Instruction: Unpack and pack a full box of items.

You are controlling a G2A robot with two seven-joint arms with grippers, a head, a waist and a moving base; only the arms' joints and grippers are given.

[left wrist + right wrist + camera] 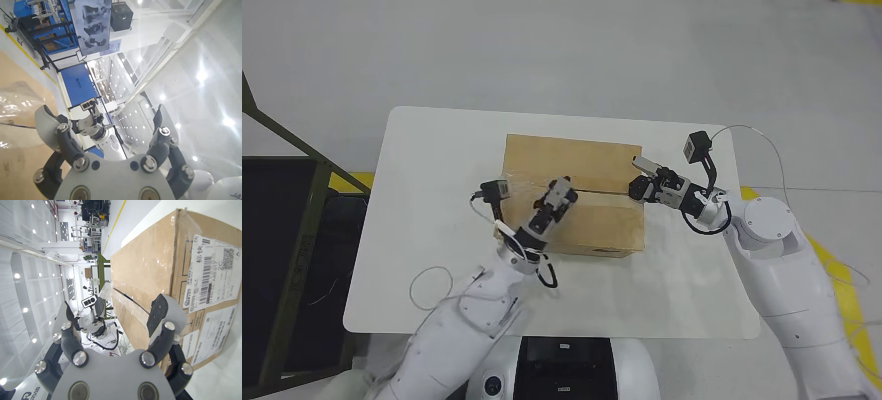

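Sitting at the centre of the white table [442, 210], the cardboard box [572, 162] is closed, its two top flaps meeting at a centre seam [130, 298] covered with clear tape [15, 102]. The left gripper [560, 192] hangs over the lower-middle part of the lid in the top view, fingers spread apart and holding nothing, with the box top close beside one finger in its wrist view. The right gripper [640, 177] is at the right end of the box, level with the seam, jaws likewise apart and empty. One fingertip [157, 311] is just beside the top edge, above the end face carrying the shipping labels [211, 275]. Judged from the task, the box is full and therefore probably heavy, so it should be opened in place rather than lifted. The board looks stiff, but the flaps will flex, and the glossy tape is likely slippery and hard to pinch. The best hold is judged to be the flap edge at the seam's end, or any loose tape end there, with the other gripper pressing down on the lid to steady it.
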